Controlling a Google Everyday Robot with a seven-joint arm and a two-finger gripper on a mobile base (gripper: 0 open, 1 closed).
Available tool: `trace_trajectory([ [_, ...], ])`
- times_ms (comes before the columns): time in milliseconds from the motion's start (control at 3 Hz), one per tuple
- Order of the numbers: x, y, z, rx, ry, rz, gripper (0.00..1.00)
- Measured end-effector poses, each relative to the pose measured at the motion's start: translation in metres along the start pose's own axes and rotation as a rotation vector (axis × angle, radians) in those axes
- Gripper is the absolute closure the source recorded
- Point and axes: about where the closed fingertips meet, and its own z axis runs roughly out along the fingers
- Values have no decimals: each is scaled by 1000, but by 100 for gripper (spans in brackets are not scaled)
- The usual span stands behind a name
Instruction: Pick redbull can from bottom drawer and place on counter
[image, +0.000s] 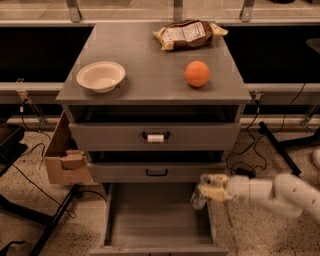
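Observation:
My gripper (206, 191) is at the right rim of the open bottom drawer (150, 222), on a white arm that reaches in from the right. It is shut on the redbull can (198, 201), a slim silvery can that shows blurred under the fingers and is held above the drawer's right side. The drawer's grey floor is bare. The counter (145, 80) is the grey top of the cabinet, well above the gripper.
On the counter stand a white bowl (100, 76) at the left, an orange ball (197, 73) at the right and a snack bag (189, 34) at the back. Two shut drawers with black handles sit above the open one. A cardboard box (62, 160) stands at the cabinet's left.

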Motion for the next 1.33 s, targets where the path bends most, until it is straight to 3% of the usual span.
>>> trace_trajectory([
  [333,-93,-3,-33,6,-14,-39,100],
  [667,-193,-2,-55,31,22,-102,100],
  [1000,-195,1,-52,22,20,-110,100],
  [1333,-229,35,-52,4,23,-176,100],
])
